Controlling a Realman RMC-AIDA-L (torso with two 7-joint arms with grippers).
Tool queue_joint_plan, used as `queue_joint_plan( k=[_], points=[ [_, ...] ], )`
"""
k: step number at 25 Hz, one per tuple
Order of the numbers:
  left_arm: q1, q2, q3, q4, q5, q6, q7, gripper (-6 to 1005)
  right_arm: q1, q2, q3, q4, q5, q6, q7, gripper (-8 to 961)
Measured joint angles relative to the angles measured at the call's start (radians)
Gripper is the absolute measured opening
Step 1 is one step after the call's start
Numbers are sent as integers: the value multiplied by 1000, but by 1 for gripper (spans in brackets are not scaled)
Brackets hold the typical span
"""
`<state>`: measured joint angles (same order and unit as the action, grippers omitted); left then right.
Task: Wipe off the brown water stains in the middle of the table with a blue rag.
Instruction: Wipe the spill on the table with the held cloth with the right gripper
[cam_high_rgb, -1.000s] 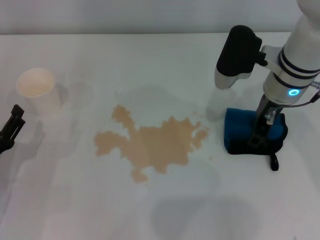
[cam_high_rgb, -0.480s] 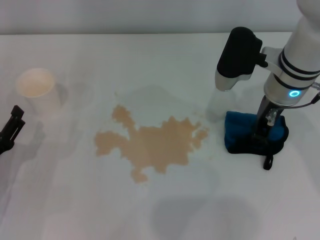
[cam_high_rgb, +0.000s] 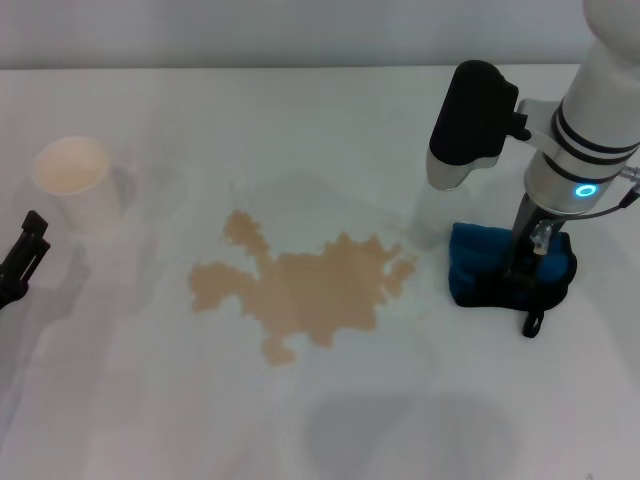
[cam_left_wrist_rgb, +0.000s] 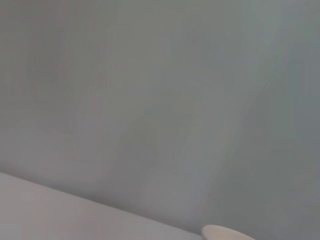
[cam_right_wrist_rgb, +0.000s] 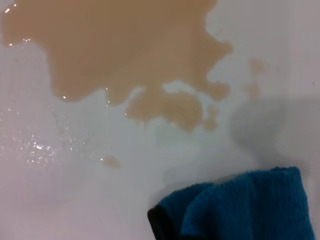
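Since a second ago the right arm has edged slightly toward the middle of the table (cam_high_rgb: 300, 120), and the rag's black loop has swung in under it; the stain and the cup have not changed. The right hand (cam_high_rgb: 527, 268) stands upright on the rag (cam_high_rgb: 478, 262), its fingers pressed down into the blue cloth and seemingly closed on it, though the grip itself is partly hidden. The rag lies on the table just beside the stain's (cam_high_rgb: 300, 285) nearest edge, not yet touching it. The left hand (cam_high_rgb: 22, 258) is parked at the table's left edge, near the cup (cam_high_rgb: 75, 180); whether it is open I cannot tell.

To wipe well, I judge the rag should be kept flat and pressed firmly, then dragged across the whole blotch in overlapping passes, since the stain is wider than the cloth. Lifting too early would leave streaks and the small specks around it.
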<state>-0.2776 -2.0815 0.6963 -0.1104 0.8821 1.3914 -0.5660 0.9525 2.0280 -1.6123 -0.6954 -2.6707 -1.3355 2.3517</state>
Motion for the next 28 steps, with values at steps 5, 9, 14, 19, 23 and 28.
queue_joint_plan(
  k=[5,9,14,19,23,28],
  points=[
    [0,0,0,0,0,0,0,877,0,0,-25,-28,49,-5,-2,144],
    [0,0,0,0,-2,0,0,877,2,0,-125,-60,149,-12,-3,138],
    [-1,0,0,0,-5,0,-1,878,9,0,-260,-102,295,0,-6,132],
    [0,0,0,0,-6,0,-2,878,1,0,-378,-173,429,34,-9,129],
    [0,0,0,2,-6,0,-3,877,0,0,-480,-204,529,94,-11,127],
    [0,0,0,8,-6,0,-3,878,-3,0,-604,-249,639,196,-15,126]
  ],
)
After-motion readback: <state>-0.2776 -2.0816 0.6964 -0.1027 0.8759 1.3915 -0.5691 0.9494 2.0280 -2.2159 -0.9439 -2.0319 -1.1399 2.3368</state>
